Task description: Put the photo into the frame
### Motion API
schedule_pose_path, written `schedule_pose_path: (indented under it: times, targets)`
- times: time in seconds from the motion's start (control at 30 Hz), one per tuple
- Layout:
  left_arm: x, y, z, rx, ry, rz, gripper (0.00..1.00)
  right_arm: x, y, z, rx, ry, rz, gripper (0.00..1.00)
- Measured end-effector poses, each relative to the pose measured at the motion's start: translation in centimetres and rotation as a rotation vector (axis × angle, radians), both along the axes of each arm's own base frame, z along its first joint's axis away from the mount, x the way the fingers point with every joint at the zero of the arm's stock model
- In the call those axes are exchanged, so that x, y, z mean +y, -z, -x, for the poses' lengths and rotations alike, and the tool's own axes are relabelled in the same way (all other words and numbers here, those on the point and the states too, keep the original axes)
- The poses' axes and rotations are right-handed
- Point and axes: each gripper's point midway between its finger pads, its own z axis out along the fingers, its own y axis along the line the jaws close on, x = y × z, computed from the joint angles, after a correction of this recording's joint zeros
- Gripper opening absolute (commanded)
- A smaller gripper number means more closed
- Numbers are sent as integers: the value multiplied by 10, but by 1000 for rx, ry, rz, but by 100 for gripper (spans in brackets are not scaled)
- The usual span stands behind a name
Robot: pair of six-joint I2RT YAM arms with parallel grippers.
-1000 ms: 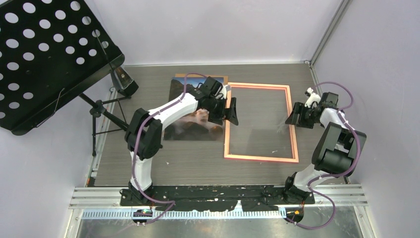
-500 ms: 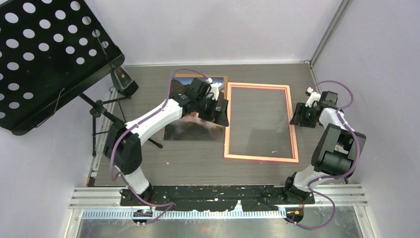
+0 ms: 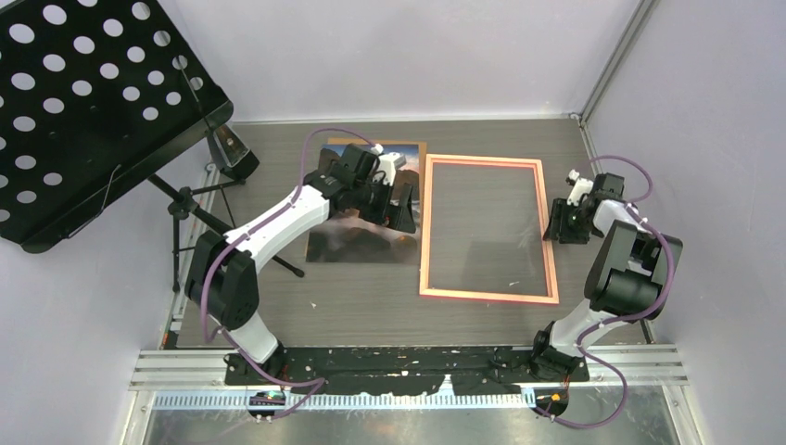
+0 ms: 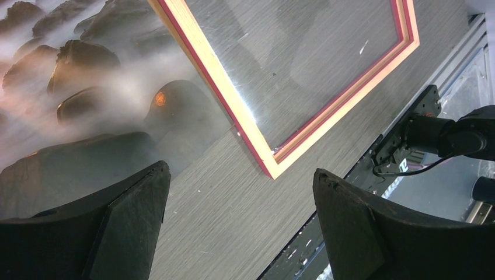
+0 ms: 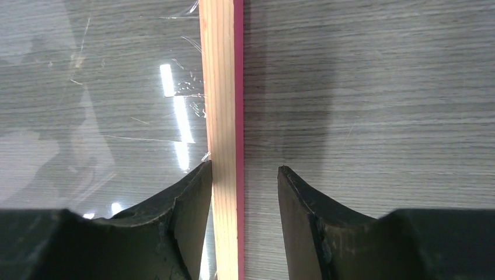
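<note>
Grey wood-grain table [image 3: 371, 306], black perforated music stand [image 3: 83, 102] at far left; frame [image 3: 488, 297] flat at centre-right; photo [image 3: 357, 243] face up just beside its left rail; left gripper [image 3: 400, 206] wide open, empty, above photo's right edge; right gripper [image 5: 242, 169] partly open, jaws straddling frame's right rail, outer finger clear of it

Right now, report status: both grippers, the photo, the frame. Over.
Left gripper open above photo, empty. Right gripper open, straddling right rail of frame, unclamped. Photo flat beside frame, not in. Nothing between them.
</note>
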Motion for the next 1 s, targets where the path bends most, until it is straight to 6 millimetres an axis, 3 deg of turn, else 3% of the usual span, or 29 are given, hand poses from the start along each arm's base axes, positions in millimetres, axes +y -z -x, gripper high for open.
schedule_pose_path:
  times: [0.4, 0.7, 1.0]
  targets:
    - [-2, -3, -2, 36, -1, 52, 90, 2, 7, 1, 38, -17, 65, 42]
    - [1, -4, -5, 59, -10, 73, 90, 4, 6, -1, 45, -25, 84, 27]
    - [8, -5, -12, 70, -39, 85, 89, -7, 4, -2, 51, -12, 140, 19]
